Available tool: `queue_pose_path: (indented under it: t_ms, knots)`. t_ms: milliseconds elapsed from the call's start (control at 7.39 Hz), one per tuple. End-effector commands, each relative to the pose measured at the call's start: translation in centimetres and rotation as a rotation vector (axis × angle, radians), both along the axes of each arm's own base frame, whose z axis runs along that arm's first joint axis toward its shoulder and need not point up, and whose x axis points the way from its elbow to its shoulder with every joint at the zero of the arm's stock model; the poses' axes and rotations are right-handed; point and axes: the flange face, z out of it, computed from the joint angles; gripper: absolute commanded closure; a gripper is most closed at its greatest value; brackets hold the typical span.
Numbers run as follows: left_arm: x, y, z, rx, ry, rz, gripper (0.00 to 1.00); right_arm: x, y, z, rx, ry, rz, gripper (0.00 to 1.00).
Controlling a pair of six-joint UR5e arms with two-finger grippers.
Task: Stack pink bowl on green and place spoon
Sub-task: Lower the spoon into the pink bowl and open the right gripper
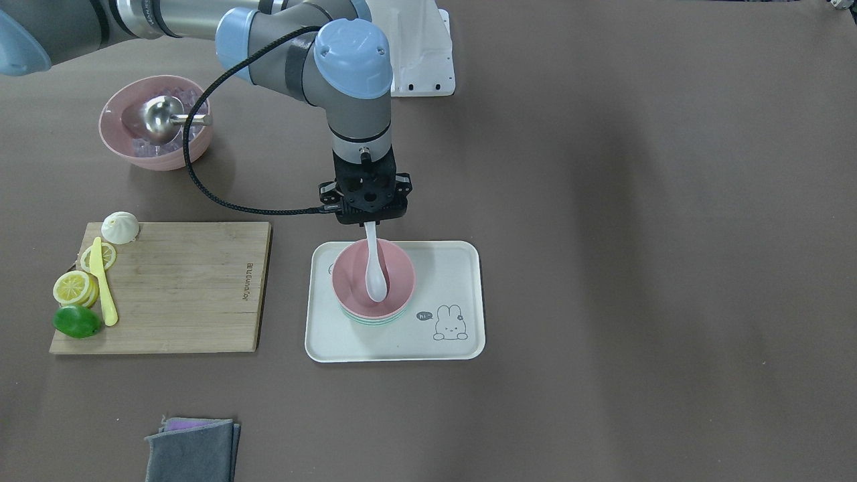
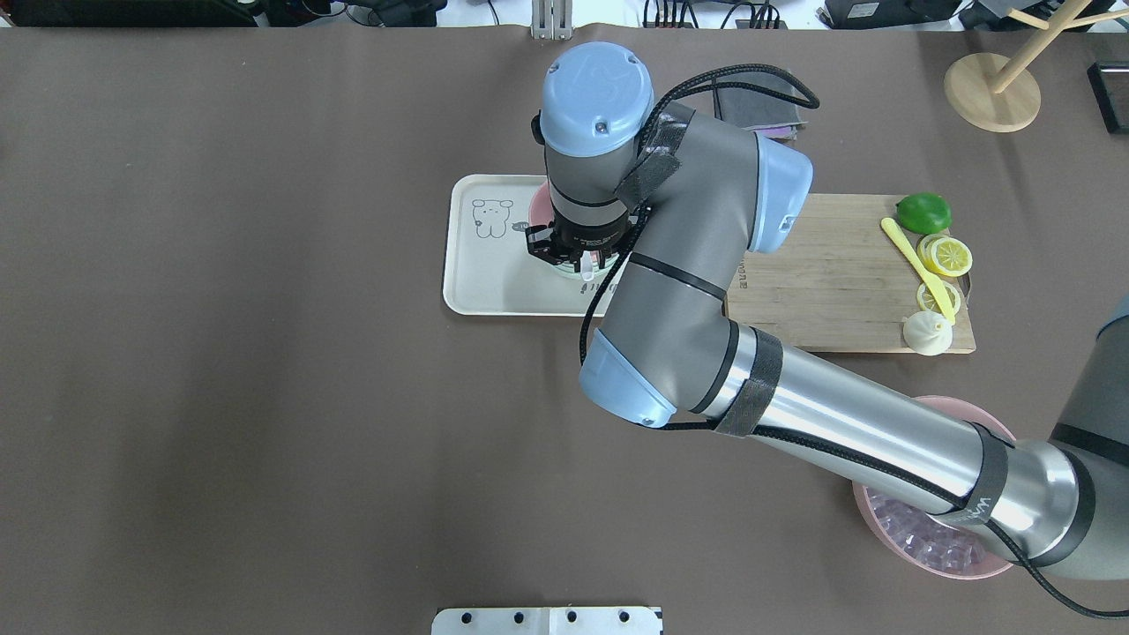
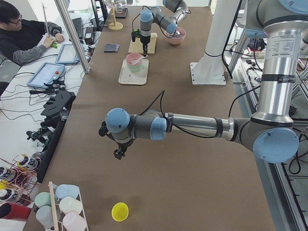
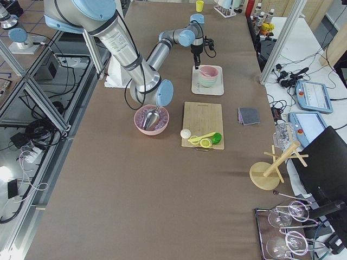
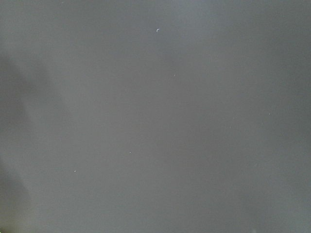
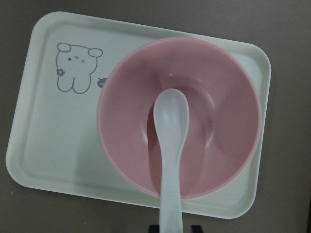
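Note:
The pink bowl (image 1: 396, 273) sits nested in the green bowl (image 1: 372, 323), of which only the rim shows below it, on a cream rabbit-print tray (image 1: 455, 268). My right gripper (image 1: 367, 222) hangs just over the bowl's far rim, opening around the handle of the white spoon (image 1: 375, 281). In the right wrist view the spoon (image 6: 171, 126) slants down with its scoop at the middle of the pink bowl (image 6: 218, 97). My left gripper (image 3: 118, 151) shows only in the left side view, far from the tray, so I cannot tell whether it is open or closed. The left wrist view holds only bare tabletop.
A larger pink bowl (image 1: 155, 124) with ice cubes and a steel scoop stands under the right arm. A wooden cutting board (image 1: 181, 288) carries lemon slices, a lime and a yellow knife. Folded grey cloths (image 1: 193, 448) lie near the table edge. A person (image 3: 24, 33) sits beside the table.

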Motion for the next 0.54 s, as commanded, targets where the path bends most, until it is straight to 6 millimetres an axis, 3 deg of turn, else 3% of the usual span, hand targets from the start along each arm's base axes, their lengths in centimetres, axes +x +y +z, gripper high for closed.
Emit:
queue_pose_path:
  t_ms: [0,135,406]
  knots:
    - [0.0,0.0,0.0,-0.003,-0.001,-0.001,0.01,0.4,-0.4,-0.2,0.008,-0.001,0.002,0.01]
    - [0.0,0.1,0.1,-0.051,-0.003,-0.032,0.01,1.8,-1.7,-0.1,-0.004,-0.008,0.019,0.0]
    - [-0.7,1.4,1.2,-0.193,-0.042,-0.14,0.01,6.7,-5.8,1.1,-0.057,-0.032,0.054,0.0]
